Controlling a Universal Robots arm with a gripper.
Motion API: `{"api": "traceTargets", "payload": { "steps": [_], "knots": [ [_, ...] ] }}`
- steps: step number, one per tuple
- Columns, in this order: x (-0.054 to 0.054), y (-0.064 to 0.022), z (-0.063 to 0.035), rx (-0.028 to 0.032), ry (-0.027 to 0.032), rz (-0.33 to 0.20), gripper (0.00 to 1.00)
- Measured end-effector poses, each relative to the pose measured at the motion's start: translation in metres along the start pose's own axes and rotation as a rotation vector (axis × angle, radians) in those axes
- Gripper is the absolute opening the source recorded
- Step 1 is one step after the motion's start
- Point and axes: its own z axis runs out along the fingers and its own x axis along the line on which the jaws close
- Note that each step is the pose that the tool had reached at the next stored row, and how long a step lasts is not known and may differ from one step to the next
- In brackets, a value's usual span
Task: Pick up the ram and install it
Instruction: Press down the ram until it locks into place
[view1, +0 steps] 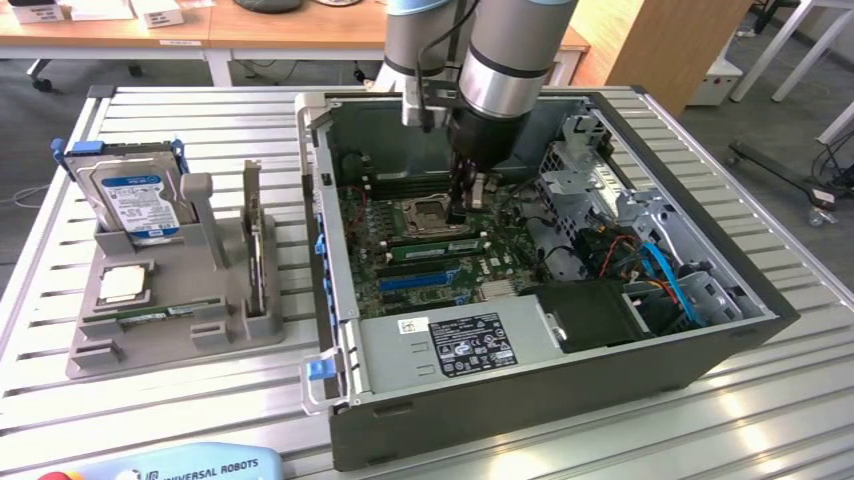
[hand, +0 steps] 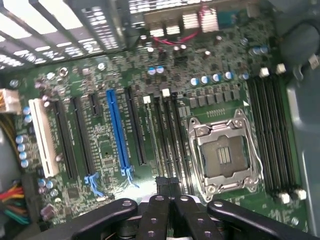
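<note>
The end effector, closed, reaches down inside the computer case beside the CPU socket; it grips nothing. A green ram stick lies in the grey tray, partly obscured, on the table.

The computer case looks like matt grey metal, and the table under it is ribbed, shiny aluminium. The gripper fingers seem glossy black plastic (smooth). The tray is dull grey plastic.
</note>
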Motion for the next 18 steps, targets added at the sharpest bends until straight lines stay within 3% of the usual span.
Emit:
{"api": "traceTargets", "payload": {
  "steps": [18],
  "knots": [
    [0.0,0.0,0.0007,0.0122,-0.0135,0.322,0.1]
  ]
}}
